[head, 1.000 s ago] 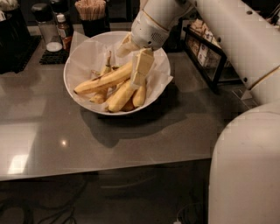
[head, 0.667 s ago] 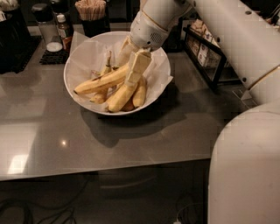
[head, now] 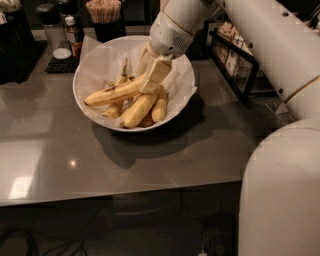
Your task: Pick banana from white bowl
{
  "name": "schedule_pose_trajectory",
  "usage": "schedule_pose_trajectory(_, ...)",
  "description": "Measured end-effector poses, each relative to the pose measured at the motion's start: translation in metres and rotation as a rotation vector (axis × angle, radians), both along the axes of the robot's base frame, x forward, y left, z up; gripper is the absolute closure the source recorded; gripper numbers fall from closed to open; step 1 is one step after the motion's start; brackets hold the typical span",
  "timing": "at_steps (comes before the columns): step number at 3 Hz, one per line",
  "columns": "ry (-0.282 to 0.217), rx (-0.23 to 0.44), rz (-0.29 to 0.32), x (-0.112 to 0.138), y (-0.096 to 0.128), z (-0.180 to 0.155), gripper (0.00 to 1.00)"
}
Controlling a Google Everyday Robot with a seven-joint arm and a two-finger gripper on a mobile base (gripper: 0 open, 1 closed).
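Observation:
The white bowl (head: 100,60), lined with crinkled white paper, stands on the grey table and holds several yellow bananas. The longest banana (head: 112,93), slender with dark streaks, lies across the top of the pile from the bowl's left side up towards its centre. My gripper (head: 151,80) reaches down into the bowl from the upper right and sits at the right end of that long banana, covering its tip. Shorter, plumper bananas (head: 141,109) lie beneath and in front of it.
The bowl stands on a grey table (head: 60,155). At the back left stand a shaker (head: 50,30), a small bottle (head: 73,31) and a cup of wooden sticks (head: 104,15). A black wire rack (head: 235,62) stands to the right of the bowl. My white arm (head: 280,190) fills the right side.
My gripper has shifted slightly left and lower onto the long banana's right end. The bananas and bowl have not visibly moved.

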State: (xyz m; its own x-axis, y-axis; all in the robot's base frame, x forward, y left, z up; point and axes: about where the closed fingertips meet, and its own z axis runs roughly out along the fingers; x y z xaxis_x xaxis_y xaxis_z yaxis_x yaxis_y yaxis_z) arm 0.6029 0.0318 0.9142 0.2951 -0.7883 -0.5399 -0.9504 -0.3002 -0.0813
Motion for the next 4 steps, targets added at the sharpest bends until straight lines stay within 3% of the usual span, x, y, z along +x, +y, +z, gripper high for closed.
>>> schedule_pose_trajectory(1,-0.035,0.026,-0.012,0.003,0.002,0.004,1.0)
schedule_pose_trajectory(2,-0.072,0.131,0.013,-0.006,-0.001,0.014,1.0)
schedule_pose_trajectory(4,-0.187,0.367,-0.013,-0.075,-0.028,0.041,1.0)
